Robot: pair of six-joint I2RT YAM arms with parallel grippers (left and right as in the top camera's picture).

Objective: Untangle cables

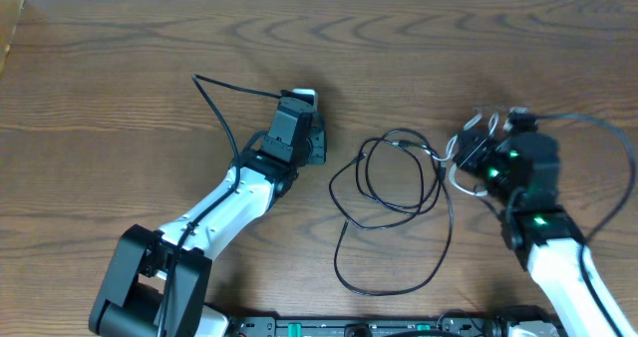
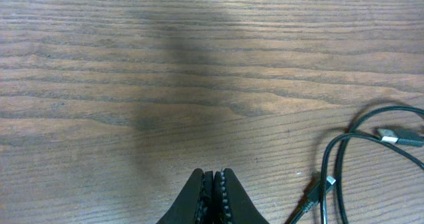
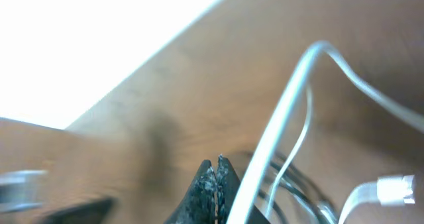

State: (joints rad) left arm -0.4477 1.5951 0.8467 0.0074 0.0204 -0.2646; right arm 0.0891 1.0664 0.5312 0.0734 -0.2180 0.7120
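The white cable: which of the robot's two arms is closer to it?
Right. The right fingers are shut right beside the white cable, which runs past their tips. The left fingers are shut well away from it, on the far side of the black cable loops.

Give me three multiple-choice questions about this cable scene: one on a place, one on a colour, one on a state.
1. Where on the table does the black cable lie?
A) far left corner
B) around the middle
C) along the far edge

2. What colour is the cable beside the right gripper?
A) red
B) yellow
C) white

3. How is the left gripper?
A) shut and empty
B) wide open
C) clamped on a plug

Answers:
1 B, its coils sit between the two arms.
2 C, the white cable runs past the fingertips.
3 A, the jaws meet over bare wood.
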